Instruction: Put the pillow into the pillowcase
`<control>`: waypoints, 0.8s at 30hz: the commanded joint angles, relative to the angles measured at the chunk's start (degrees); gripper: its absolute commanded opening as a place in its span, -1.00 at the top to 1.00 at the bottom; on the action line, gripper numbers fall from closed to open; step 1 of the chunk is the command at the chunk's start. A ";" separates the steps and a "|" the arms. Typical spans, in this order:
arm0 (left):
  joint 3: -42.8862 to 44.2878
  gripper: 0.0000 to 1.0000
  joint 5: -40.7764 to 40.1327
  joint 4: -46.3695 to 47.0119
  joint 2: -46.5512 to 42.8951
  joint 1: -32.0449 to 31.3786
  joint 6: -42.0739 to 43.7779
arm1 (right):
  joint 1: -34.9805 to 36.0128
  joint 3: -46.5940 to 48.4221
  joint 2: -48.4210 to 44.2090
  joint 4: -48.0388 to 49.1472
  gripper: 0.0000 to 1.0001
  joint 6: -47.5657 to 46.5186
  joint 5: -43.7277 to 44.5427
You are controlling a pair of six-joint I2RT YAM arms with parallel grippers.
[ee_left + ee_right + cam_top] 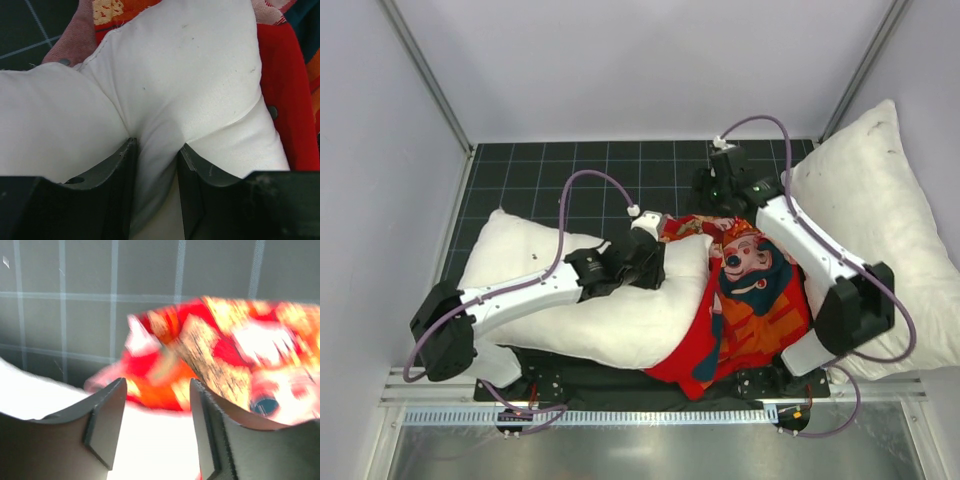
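The white pillow lies across the mat, its right end on top of the edge of the red pillowcase. My left gripper sits on the pillow's upper edge. In the left wrist view the left gripper pinches a raised fold of the pillow, with the pillowcase to its right. My right gripper hovers at the pillowcase's far edge. In the right wrist view the right gripper stands open; the blurred pillowcase lies just past its tips and the pillow below them.
A larger white pillow leans against the right wall, behind the right arm. The black gridded mat shows bare at the back left. A metal rail runs along the near edge, and walls close in on three sides.
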 commanded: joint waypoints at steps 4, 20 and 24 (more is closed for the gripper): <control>-2.07 0.18 -3.96 -15.19 -3.24 2.74 1.25 | -0.43 -15.31 -17.54 2.00 -0.45 1.26 2.66; -4.17 0.20 -1.50 -14.05 -4.73 2.74 0.45 | 0.45 -28.34 -18.45 4.46 -0.21 2.58 0.99; -4.61 0.22 0.95 -13.52 -5.79 2.65 1.07 | 0.54 -26.33 -15.28 5.25 0.14 2.23 4.59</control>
